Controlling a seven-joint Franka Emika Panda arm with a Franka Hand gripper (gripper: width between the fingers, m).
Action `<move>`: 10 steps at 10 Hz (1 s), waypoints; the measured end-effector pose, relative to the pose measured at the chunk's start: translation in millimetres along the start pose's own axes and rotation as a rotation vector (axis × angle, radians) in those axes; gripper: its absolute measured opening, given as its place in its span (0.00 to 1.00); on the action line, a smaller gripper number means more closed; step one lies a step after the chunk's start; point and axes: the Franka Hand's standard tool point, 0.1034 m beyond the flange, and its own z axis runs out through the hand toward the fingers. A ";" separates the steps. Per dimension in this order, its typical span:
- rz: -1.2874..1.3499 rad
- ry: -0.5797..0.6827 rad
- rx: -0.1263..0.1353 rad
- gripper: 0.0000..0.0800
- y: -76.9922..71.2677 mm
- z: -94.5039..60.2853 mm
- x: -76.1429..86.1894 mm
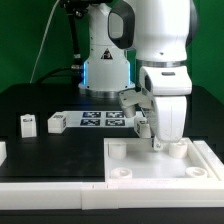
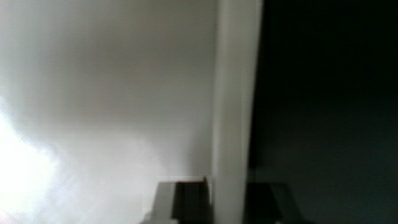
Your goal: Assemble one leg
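Note:
Two small white legs point(image 1: 27, 123) point(image 1: 56, 122) lie on the black table at the exterior view's left, apart from the arm. My gripper point(image 1: 158, 142) is down at the far rim of the large white tray-like piece point(image 1: 60, 170). In the wrist view my gripper point(image 2: 230, 190) straddles the tray's thin upright rim wall point(image 2: 237, 90), with a dark finger point(image 2: 187, 205) on each side, pressed against it. The tray's white floor point(image 2: 107, 100) lies on one side of the wall and the dark table on the other. No leg is in the jaws.
The marker board point(image 1: 100, 120) lies flat behind the tray, in front of the robot base point(image 1: 105, 65). Another white part point(image 1: 2, 150) shows at the exterior view's left edge. The tray has round sockets point(image 1: 119, 148) at its corners.

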 end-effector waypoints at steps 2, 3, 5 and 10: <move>0.011 0.000 -0.001 0.08 -0.1 -0.1 4.3; 0.011 0.000 -0.001 0.08 -0.2 -0.1 4.3; 0.011 0.000 -0.001 0.08 -0.2 0.0 4.0; 0.012 0.000 -0.001 0.73 -0.2 0.0 3.5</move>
